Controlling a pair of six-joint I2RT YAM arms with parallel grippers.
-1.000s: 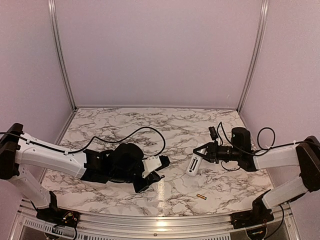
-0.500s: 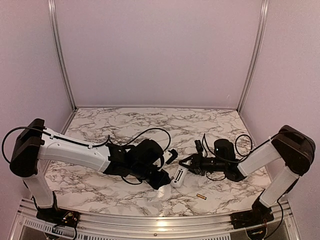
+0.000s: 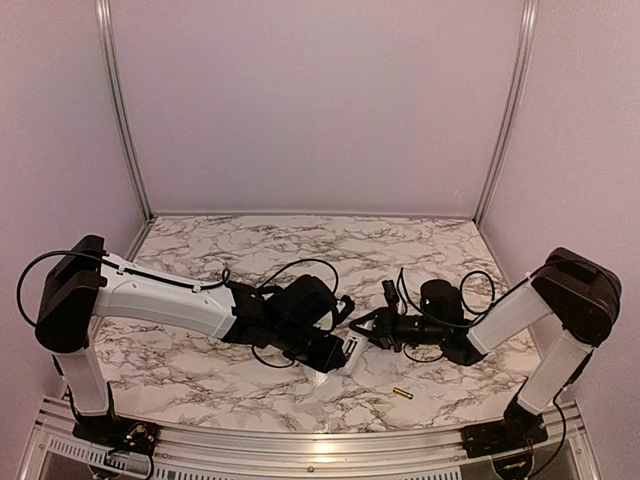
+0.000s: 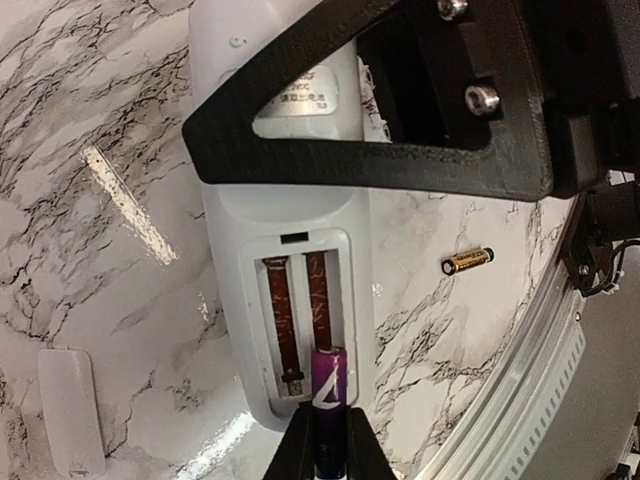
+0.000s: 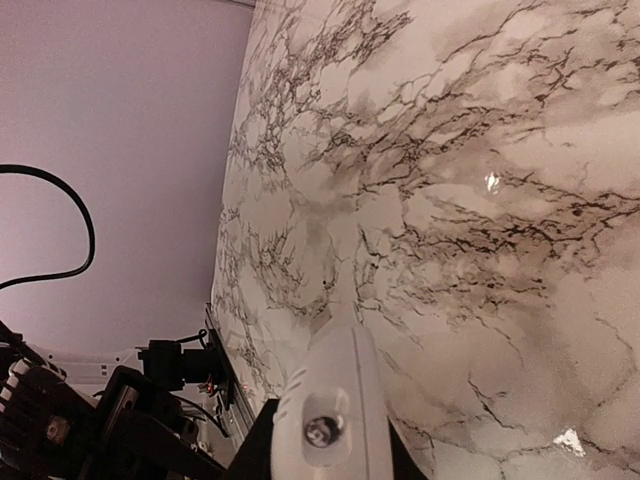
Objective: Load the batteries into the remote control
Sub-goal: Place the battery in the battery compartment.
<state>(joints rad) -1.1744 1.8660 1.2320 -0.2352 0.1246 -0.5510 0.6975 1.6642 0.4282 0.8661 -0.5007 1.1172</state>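
Note:
The white remote control (image 4: 300, 250) lies back side up, its battery bay (image 4: 300, 325) open and showing two empty slots. My left gripper (image 4: 328, 435) is shut on a dark purple-black battery (image 4: 330, 395), whose tip is at the near end of the right slot. My right gripper (image 5: 325, 445) is shut on the other end of the remote (image 5: 330, 410); one of its black fingers (image 4: 380, 120) crosses the remote body. The gold battery (image 4: 468, 262) lies loose on the marble and also shows in the top view (image 3: 402, 394). In the top view both grippers meet at the remote (image 3: 352, 352).
The white battery cover (image 4: 70, 410) lies on the marble beside the remote. The table's metal front rail (image 4: 540, 380) runs close by, just beyond the gold battery. Pale walls enclose the table on three sides.
My right gripper has carried the remote left towards the table's middle. My left gripper has moved right with the dark battery and now meets the remote's open bay.

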